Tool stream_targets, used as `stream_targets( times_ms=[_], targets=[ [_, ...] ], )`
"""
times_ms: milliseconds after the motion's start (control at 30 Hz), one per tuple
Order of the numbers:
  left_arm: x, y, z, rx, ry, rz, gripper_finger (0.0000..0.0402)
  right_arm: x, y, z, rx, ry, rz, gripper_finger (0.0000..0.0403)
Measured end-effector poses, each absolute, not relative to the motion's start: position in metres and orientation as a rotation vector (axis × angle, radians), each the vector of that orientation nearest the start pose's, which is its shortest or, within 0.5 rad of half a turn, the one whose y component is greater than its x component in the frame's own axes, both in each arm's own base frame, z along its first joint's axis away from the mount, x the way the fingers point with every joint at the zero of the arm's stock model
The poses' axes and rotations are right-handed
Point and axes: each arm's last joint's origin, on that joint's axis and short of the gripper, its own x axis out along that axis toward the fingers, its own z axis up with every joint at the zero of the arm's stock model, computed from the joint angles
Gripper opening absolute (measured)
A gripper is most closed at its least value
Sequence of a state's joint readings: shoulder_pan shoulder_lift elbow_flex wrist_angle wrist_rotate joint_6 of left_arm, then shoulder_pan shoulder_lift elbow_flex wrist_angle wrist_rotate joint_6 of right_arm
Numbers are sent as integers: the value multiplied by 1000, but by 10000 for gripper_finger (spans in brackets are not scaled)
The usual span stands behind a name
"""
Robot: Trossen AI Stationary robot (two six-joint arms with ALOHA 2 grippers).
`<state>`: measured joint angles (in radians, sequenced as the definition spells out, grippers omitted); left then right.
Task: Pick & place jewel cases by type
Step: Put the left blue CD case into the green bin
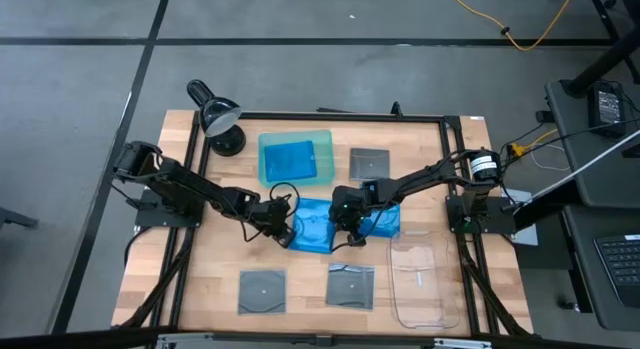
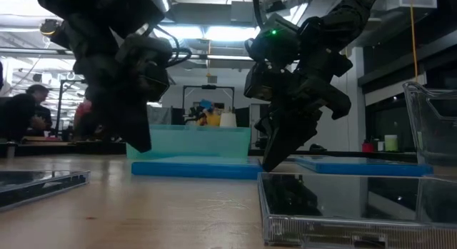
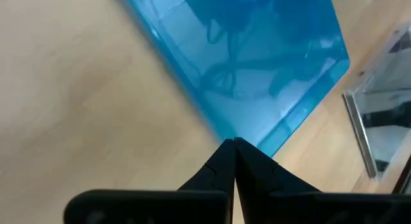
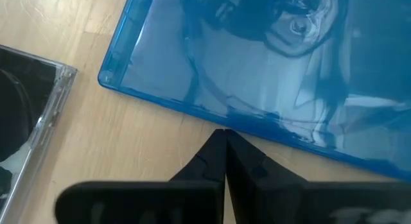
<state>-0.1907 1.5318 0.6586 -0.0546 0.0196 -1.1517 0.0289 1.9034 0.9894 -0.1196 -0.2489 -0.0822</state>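
Note:
A bright blue jewel case [image 1: 312,231] lies flat on the table's middle, with a second blue one [image 1: 386,223] just to its right. A third blue case [image 1: 292,152] lies in the green tray [image 1: 324,169]. Grey-clear square cases lie at the far side [image 1: 368,163] and near the front edge [image 1: 262,289] [image 1: 351,285]. My left gripper [image 1: 284,229] is shut at the middle case's left edge. My right gripper [image 1: 346,225] is shut at the same case's right edge. My left gripper has its shut fingertips [image 3: 226,153] at the blue case's edge, close to a corner [image 3: 255,142], slanting down from the table's left. Whether they touch the edge, I cannot tell. My right gripper sets its shut fingertips [image 4: 217,147] against the middle of the blue case's long edge [image 4: 257,124], slanting down from the table's right. The case lies flat on the table.
A clear plastic tray [image 1: 420,277] stands at the near right. A black desk lamp [image 1: 220,119] stands at the far left corner. People and room clutter show beyond the table in the low view.

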Motion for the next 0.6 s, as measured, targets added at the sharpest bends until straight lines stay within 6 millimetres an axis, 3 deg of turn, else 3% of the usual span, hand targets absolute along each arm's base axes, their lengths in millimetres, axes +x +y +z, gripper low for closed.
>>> stream_targets(
  times_ms=[367,600],
  targets=[
    [265,-34,141,-1015,928,422,13,352,16,113,42,1020,292,9],
    [267,-26,142,-985,904,435,86,352,16,113,40,1021,293,9]
  ],
)
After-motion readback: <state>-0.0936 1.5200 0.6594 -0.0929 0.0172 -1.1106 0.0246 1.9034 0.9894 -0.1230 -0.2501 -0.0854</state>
